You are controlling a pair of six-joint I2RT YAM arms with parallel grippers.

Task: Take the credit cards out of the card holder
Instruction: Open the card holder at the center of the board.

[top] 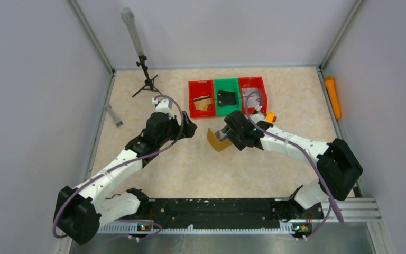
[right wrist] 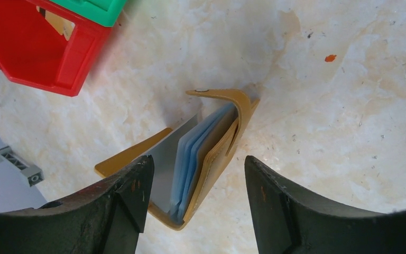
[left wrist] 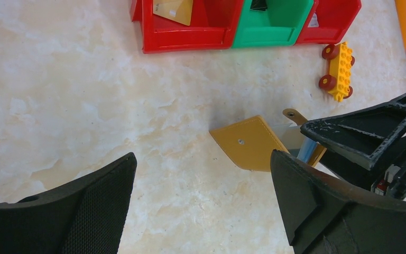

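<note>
R gripper (right wrist: 196,161) parted, straddling half-open card holder (right wrist: 218,154), unclamped; fold toward wrist, mouth away; L gripper (left wrist: 203,156) wide, empty, off to left

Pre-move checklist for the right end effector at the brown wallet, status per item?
1. Mustard-brown leather folding card holder opened up: ok.
2. Card holder sits between the right end effector fingers: ok.
3. Right end effector clamped on it: not ok, jaws apart.
4. Left end effector open, off the holder: ok.
5. Credit cards showing in the pale blue sleeves: cannot tell.
</note>
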